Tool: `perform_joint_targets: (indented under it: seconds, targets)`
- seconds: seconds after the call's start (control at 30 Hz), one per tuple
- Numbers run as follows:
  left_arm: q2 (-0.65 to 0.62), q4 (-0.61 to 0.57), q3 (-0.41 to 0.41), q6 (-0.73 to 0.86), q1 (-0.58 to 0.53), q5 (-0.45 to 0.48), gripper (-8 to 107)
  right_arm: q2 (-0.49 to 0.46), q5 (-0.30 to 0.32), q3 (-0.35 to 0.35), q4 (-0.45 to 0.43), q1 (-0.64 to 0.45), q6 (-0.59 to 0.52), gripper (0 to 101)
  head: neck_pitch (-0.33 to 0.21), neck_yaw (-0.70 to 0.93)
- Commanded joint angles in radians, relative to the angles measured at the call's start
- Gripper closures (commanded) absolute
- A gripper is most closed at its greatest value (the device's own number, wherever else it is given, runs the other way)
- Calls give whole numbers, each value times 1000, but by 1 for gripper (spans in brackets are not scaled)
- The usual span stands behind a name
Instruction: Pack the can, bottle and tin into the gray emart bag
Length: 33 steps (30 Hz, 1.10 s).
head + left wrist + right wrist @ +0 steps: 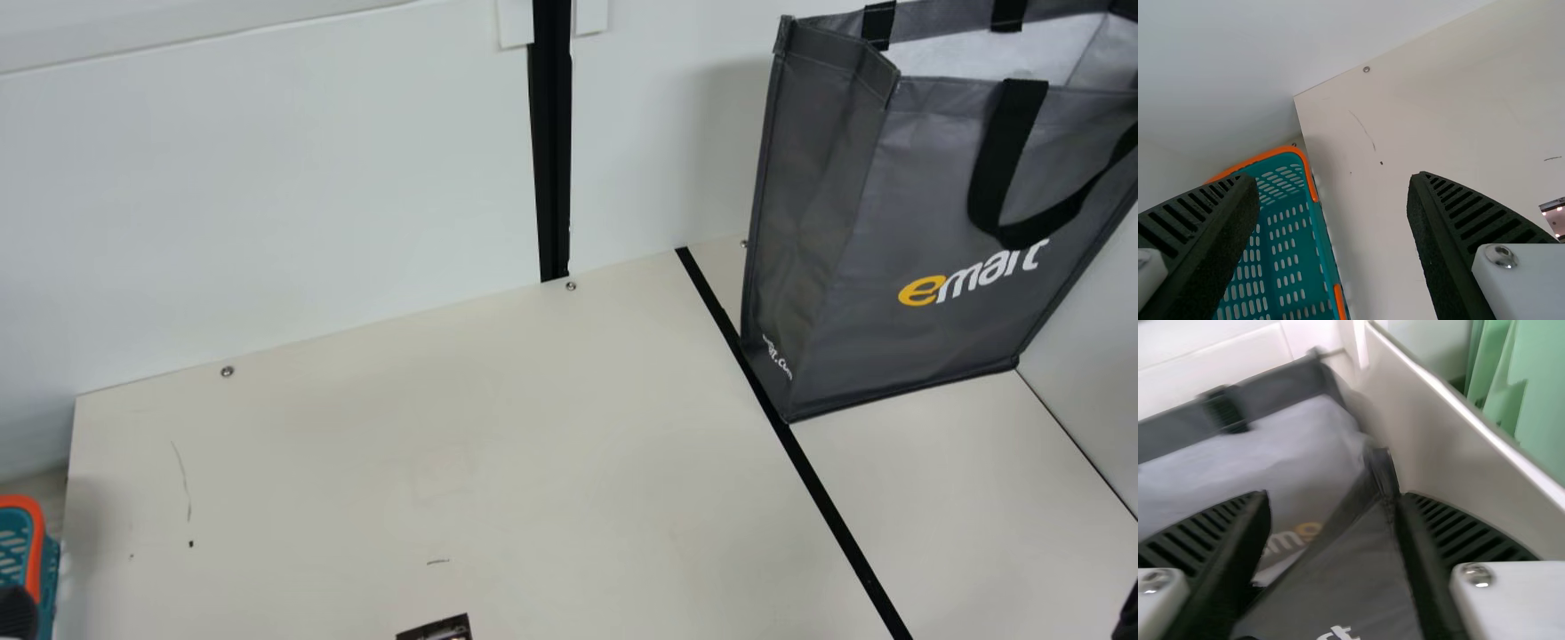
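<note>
The gray emart bag (pixel 889 231) stands upright at the right of the main view, its top gaping and pale lining visible. At that view's lower left edge is the tip of my left gripper (pixel 16 612); in the left wrist view the left gripper (pixel 1333 181) is open, fingers wide apart beside a basket. A dark piece of my right gripper (pixel 1127 613) enters at the main view's lower right edge. In the right wrist view the right gripper (pixel 1335 496) is open over the bag (pixel 1345 580), whose folded corner lies close to one finger. The bag's bottom inside is hidden.
A teal basket with an orange rim (pixel 1275 156) stands beyond the table's left edge. A small dark-edged item (pixel 437 629) lies at the front of the table (pixel 462 444); I cannot tell what it is. White walls rise behind the table and right of the bag.
</note>
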Motion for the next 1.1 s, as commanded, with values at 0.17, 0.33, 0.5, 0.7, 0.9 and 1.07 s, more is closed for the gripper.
perform_joint_targets:
  seconds: [0.17,0.33,0.5,0.7,0.9,1.07]
  targets:
    - [0,0,0,0,0,0,9,-12,13,-18,23,-1,-10,10,-23,-1]
    - [0,0,0,0,0,0,9,-29,13,-27,48,-1,-18,10,-23,-1]
    - [0,0,0,0,0,0,9,-46,13,-36,71,5,-24,10,-23,-1]
    - [0,0,0,0,0,0,9,-70,13,-36,91,23,-32,10,-23,-1]
    - [0,0,0,0,0,0,9,-102,13,-11,103,56,-43,10,-23,-1]
    - [0,0,0,0,0,0,9,-131,13,20,106,96,-49,10,-23,-1]
